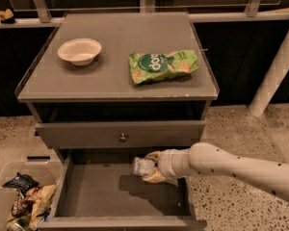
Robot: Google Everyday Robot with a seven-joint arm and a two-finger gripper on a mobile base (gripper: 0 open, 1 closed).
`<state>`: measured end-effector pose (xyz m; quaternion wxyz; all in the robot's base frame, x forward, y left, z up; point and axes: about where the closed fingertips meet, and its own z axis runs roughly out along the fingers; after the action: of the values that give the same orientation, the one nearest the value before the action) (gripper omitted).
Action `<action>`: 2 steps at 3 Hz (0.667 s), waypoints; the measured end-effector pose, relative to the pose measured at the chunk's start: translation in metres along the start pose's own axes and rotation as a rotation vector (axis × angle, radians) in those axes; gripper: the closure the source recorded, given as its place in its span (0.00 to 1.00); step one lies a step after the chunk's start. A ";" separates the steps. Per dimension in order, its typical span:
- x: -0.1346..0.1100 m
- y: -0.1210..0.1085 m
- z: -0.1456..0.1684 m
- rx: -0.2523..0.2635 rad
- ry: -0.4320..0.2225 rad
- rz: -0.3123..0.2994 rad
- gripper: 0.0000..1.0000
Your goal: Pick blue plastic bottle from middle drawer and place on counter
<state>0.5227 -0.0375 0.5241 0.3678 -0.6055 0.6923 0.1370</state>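
The blue plastic bottle (pixel 141 166) is small, pale bluish, and lies sideways between my fingers. My gripper (pixel 152 167) is shut on it and holds it above the bare grey floor of the open middle drawer (pixel 98 194), near the drawer's back. A shadow falls on the floor beneath it. My arm reaches in from the right. The counter (pixel 120 32) is the broad grey cabinet top above.
A white bowl (pixel 79 50) and a green snack bag (pixel 163 65) lie on the counter. The closed upper drawer front with a round knob (pixel 123 137) sits just above my gripper. A clear bin with snack packs (pixel 24 201) stands on the floor at the left.
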 end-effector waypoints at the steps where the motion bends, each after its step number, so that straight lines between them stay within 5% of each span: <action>1: -0.003 -0.040 -0.033 -0.007 -0.036 -0.039 1.00; 2: -0.006 -0.073 -0.057 -0.020 -0.060 -0.092 1.00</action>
<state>0.5715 -0.0865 0.5863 0.3884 -0.6358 0.6510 0.1451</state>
